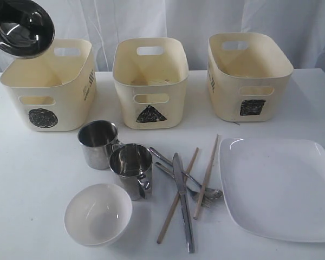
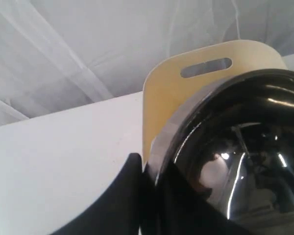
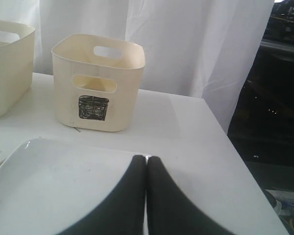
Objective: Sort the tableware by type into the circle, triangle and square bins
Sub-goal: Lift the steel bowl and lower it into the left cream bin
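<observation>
My left gripper (image 2: 149, 172) is shut on the rim of the steel bowl (image 1: 19, 24) (image 2: 245, 147), held tilted above the circle bin (image 1: 49, 81) (image 2: 186, 93). The triangle bin (image 1: 150, 81) and square bin (image 1: 249, 76) (image 3: 98, 83) stand to its right. On the table lie two steel mugs (image 1: 97, 143) (image 1: 131, 169), the white bowl (image 1: 97, 214), knife (image 1: 182, 200), fork (image 1: 165, 169), spoon (image 1: 212, 193), two chopsticks (image 1: 165, 225) (image 1: 208, 168) and the white plate (image 1: 279, 187) (image 3: 54, 186). My right gripper (image 3: 146, 161) is shut and holds nothing, over the plate's edge.
A white curtain hangs behind the bins. The table's right edge (image 3: 235, 161) drops off beside the plate, with dark equipment beyond it. Only the left arm shows in the exterior view.
</observation>
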{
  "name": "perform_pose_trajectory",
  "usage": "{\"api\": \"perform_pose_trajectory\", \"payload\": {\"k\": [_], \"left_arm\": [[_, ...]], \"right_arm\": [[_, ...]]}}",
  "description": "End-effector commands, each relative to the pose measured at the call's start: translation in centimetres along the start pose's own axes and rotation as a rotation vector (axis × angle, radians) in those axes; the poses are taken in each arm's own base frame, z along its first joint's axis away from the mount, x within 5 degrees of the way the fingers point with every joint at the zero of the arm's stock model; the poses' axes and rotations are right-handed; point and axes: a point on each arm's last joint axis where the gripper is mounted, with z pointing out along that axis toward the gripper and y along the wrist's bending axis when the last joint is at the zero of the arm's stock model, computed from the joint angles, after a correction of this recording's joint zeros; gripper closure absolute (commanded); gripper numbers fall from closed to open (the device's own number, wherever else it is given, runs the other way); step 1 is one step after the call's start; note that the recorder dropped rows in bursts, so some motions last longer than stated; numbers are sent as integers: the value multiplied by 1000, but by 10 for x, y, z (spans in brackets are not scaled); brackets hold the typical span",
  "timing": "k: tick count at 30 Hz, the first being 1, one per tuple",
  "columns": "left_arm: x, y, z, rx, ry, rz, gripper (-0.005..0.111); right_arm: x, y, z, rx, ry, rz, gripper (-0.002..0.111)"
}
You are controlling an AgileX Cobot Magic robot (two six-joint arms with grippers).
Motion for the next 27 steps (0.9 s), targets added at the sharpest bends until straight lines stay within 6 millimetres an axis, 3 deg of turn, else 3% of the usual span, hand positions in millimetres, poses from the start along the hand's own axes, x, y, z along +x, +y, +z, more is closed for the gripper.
{"api": "perform_pose_trajectory", "payload": {"k": [1,8,11,14,15,17,19,20,21,25,27], "left_arm": [[-7,-5,31,3,-13,7,107],[0,-15,70,12,27,23,107],[12,-22,89,23,76,14,107],[18,-25,96,24,107,-3,107],[19,-25,97,24,111,-4,106],[19,-25,97,25,109,-4,94],[18,-25,97,26,98,-2,80],[18,-25,97,26,97,-2,65],[18,-25,97,26,97,-2,60],[17,-24,91,24,124,-33,59],[6,-21,66,56,112,-84,61]], "right_arm": [[1,0,0,-2,-7,3,108],[1,0,0,-2,-7,3,108],[1,0,0,-2,-7,3,108],[1,0,0,-2,-7,3,108],[1,0,0,-2,-7,3,108],[1,0,0,-2,-7,3,108],[1,0,0,-2,-7,3,108],[1,0,0,-2,-7,3,108],[1,0,0,-2,-7,3,108],[1,0,0,-2,-7,3,108],[1,0,0,-2,-7,3,108]]}}
